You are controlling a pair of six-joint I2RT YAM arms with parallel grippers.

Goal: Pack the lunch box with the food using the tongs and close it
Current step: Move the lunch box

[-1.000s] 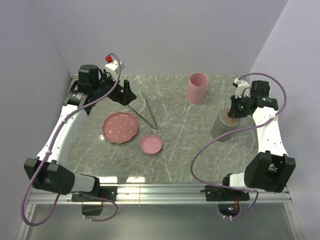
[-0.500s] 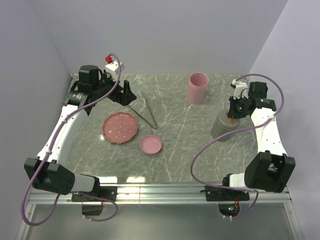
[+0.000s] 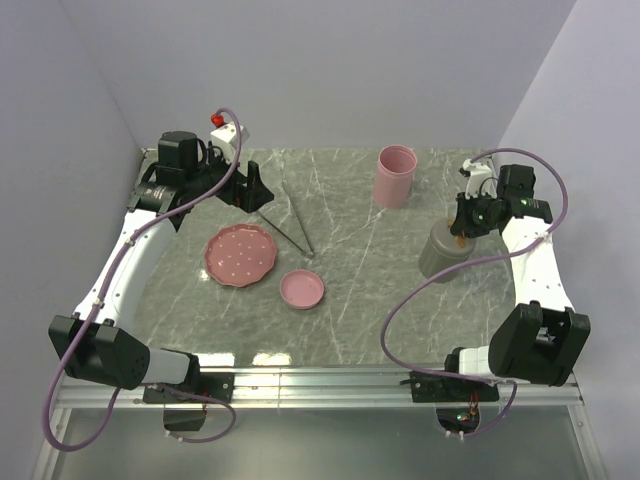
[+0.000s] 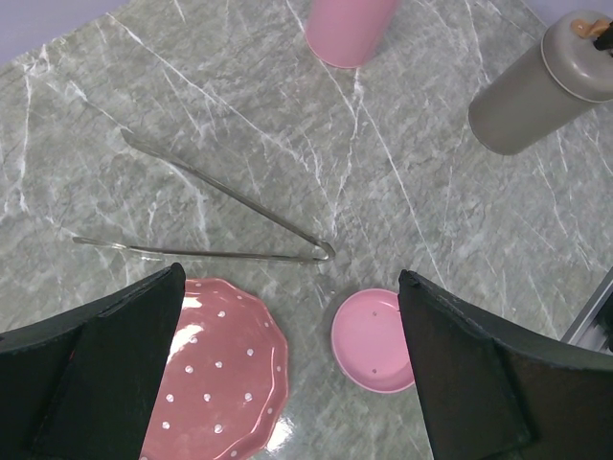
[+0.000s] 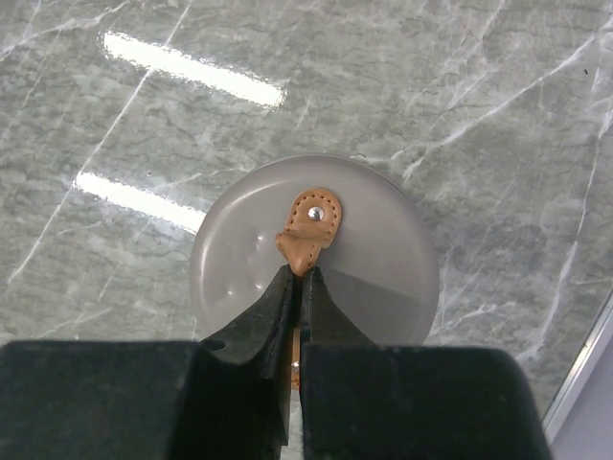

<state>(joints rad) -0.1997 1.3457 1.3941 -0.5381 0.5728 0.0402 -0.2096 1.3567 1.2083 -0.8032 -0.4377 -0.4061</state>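
While your left gripper [image 3: 252, 193] hangs wide open over the far side of the plate [image 3: 240, 254], the tongs [image 4: 230, 194] lie flat on the table [image 3: 350, 270] just right of it. Farther right, your right gripper [image 5: 295, 278] pinches the lunch box's [image 3: 442, 255] tab [image 5: 308, 230].

The tongs [image 3: 297, 218] [image 4: 220, 187] are lying flat on the table [image 3: 360, 290], in its far left part. They are long, thin and silver. Their two arms are spreading apart toward the far left corner, and the joined tip is pointing toward the middle of the table.

The lunch box [image 3: 443, 255] [image 4: 527, 96] is a round grey pot. It is standing upright close to the right edge. Its grey lid [image 5: 374, 259] is sitting on top. The right pincer [image 5: 297, 278] is pinching the small brown tab [image 5: 311, 225] on the lid.
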